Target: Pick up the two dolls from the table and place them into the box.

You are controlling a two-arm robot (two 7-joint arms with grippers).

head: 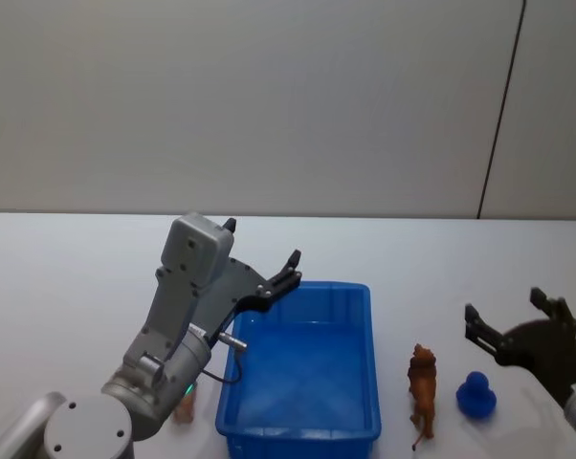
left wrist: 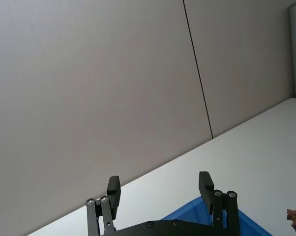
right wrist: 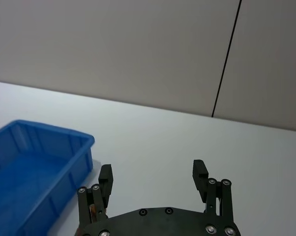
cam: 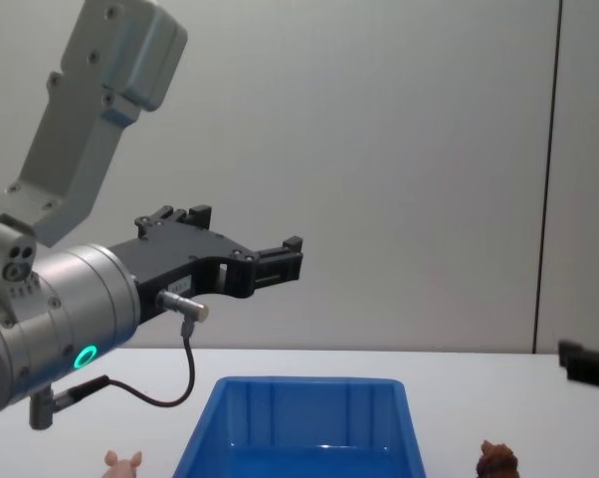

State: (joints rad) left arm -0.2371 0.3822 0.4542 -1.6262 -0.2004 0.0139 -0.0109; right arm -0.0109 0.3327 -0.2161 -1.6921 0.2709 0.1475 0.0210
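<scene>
Left gripper (head: 261, 241) hangs wide and empty, high over the far left corner of the box (head: 298, 436); the pink doll (cam: 123, 461) lies on the table (head: 77, 287) just left of the box. Right gripper (head: 503, 304), also spread, sits just behind the blue doll (head: 476, 395): lower straight over it, clear of the brown lion (head: 422, 390)

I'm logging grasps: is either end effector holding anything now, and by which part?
Nothing is held. The left end effector is open, raised by the box; the right end effector is open near the blue doll.
</scene>
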